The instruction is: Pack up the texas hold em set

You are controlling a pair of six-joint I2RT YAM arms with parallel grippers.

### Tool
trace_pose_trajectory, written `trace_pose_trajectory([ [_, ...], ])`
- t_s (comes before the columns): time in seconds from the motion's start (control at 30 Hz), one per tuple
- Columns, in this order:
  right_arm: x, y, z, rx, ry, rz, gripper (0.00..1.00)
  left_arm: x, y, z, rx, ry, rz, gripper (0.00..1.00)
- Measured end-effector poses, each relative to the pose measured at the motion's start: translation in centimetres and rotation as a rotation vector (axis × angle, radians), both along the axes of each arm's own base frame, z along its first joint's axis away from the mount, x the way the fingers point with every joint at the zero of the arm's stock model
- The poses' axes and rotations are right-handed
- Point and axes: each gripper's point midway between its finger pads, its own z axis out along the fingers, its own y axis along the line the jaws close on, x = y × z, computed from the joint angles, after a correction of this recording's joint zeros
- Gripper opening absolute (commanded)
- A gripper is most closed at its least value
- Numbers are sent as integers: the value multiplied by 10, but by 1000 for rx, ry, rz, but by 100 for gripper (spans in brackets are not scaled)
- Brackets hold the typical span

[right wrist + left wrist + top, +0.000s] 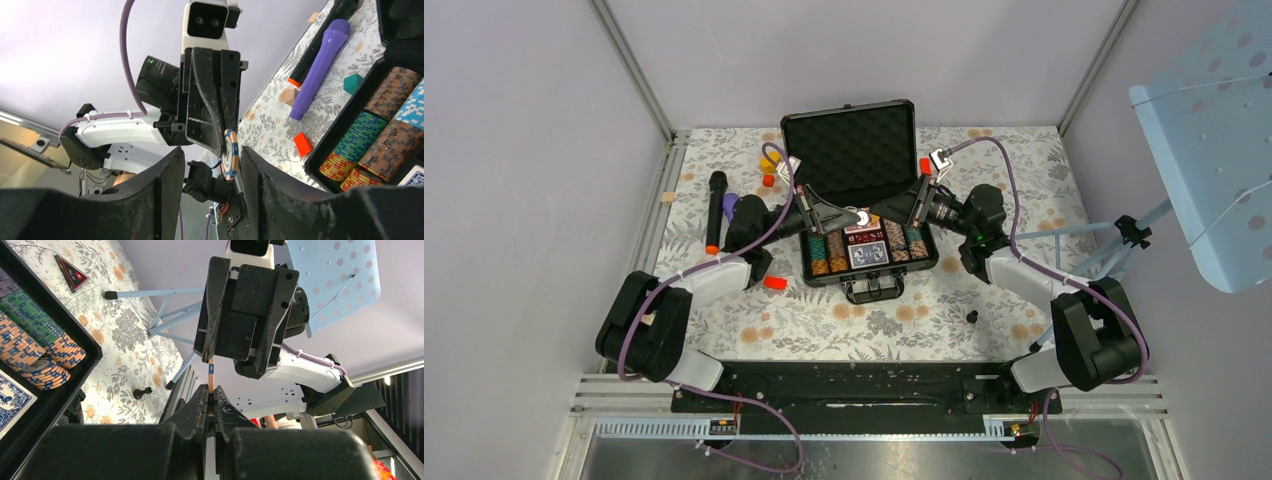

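The black case (849,150) lies open mid-table, its foam-lined lid standing up at the back. Rows of striped poker chips (832,250) and a card deck (867,255) fill its tray. Above the tray my two grippers meet tip to tip. My left gripper (211,390) is shut on an orange-and-blue poker chip (212,375), held on edge. That chip (230,152) stands between the jaws of my right gripper (212,152), which is open: the chip is close to the right-hand finger (252,165), with a wide gap on the other side. More chip rows (385,135) show below.
A purple cylinder (322,65) and a black one (320,45) lie left of the case. Near them are a red block (302,144), a teal block (353,83) and a yellow block (769,163). A small black pawn (972,317) stands front right. A pale blue perforated stand (1214,150) leans in at right.
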Motion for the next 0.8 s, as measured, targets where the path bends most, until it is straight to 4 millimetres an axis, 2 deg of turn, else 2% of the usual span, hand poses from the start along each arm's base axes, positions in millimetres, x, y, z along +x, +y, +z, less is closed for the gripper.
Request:
trace_pose_trajectory([
  [0.13,-3,1,2,13,2,22,49,0,0,0,1,2,0,0],
  [0.4,-4,4,-8,8,43,56,49,-1,-4,6,-6,-12,-10,0],
  [0.8,-14,5,-9,8,50,110,28,-3,-7,8,-8,-15,-20,0],
])
